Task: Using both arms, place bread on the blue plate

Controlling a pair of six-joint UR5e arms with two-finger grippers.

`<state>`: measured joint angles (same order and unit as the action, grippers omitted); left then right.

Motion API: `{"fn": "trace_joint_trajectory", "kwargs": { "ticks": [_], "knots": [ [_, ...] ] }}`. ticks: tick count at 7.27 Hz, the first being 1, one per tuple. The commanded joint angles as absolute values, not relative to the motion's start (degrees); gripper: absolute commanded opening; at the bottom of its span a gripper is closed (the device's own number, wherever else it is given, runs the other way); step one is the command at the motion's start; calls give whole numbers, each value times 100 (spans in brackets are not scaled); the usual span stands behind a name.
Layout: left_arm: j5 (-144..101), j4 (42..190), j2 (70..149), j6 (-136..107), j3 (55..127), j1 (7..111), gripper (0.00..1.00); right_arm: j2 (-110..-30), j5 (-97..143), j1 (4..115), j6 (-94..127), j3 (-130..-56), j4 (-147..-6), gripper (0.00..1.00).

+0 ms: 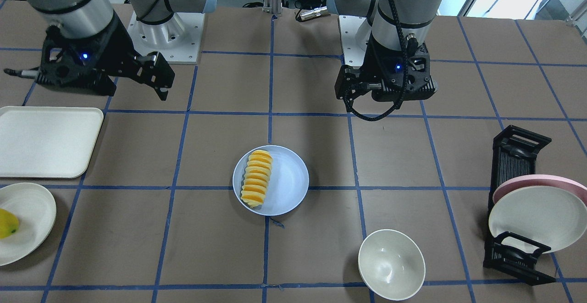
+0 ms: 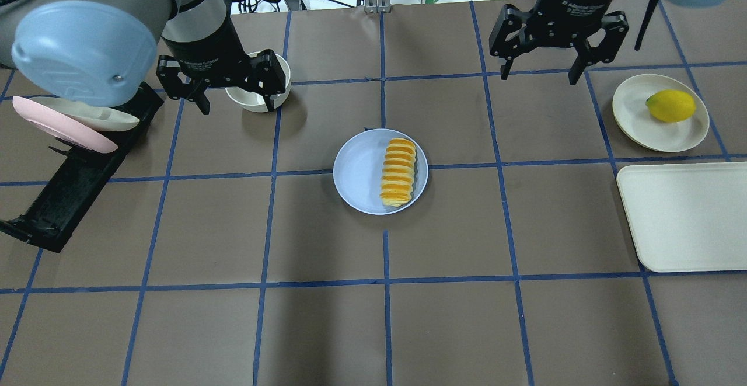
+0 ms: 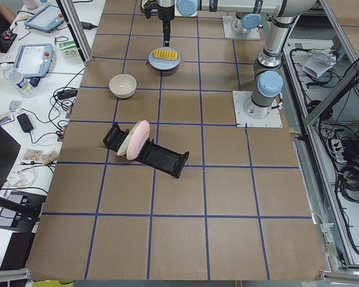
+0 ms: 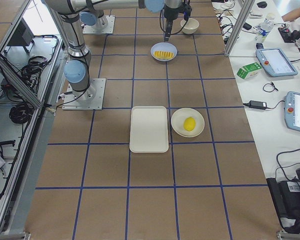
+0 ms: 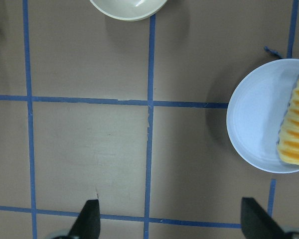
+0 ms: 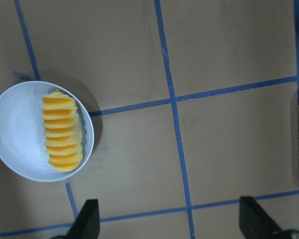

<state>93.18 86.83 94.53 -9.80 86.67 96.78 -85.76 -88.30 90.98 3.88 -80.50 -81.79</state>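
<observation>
The bread (image 2: 398, 173) lies on the blue plate (image 2: 357, 173) at the table's middle, along the plate's right half in the overhead view. Both also show in the front view, bread (image 1: 257, 178) on plate (image 1: 289, 179). My left gripper (image 2: 236, 104) is open and empty, raised above the table to the far left of the plate. My right gripper (image 2: 538, 75) is open and empty, raised to the far right of it. The left wrist view shows the plate (image 5: 254, 119) at its right edge. The right wrist view shows the bread (image 6: 62, 132) at its left.
A cream bowl (image 2: 257, 91) stands well ahead of my left gripper. A black dish rack (image 2: 70, 170) holds a pink plate (image 2: 55, 129) and a cream plate at the left. A cream tray (image 2: 683, 216) and a cream plate with a yellow fruit (image 2: 671, 105) are at the right.
</observation>
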Motion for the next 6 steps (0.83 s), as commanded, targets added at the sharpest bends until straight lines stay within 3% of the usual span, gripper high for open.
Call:
{"fn": "trace_joint_trajectory", "kwargs": {
  "ticks": [1, 6],
  "knots": [
    [9246, 8727, 9439, -1028, 8429, 9694, 100, -8895, -8877, 9079, -370, -8165, -8112, 100],
    [9264, 8736, 9440, -967, 8429, 9677, 100, -8886, -8771, 9097, 278, -8174, -8095, 100]
  ]
}}
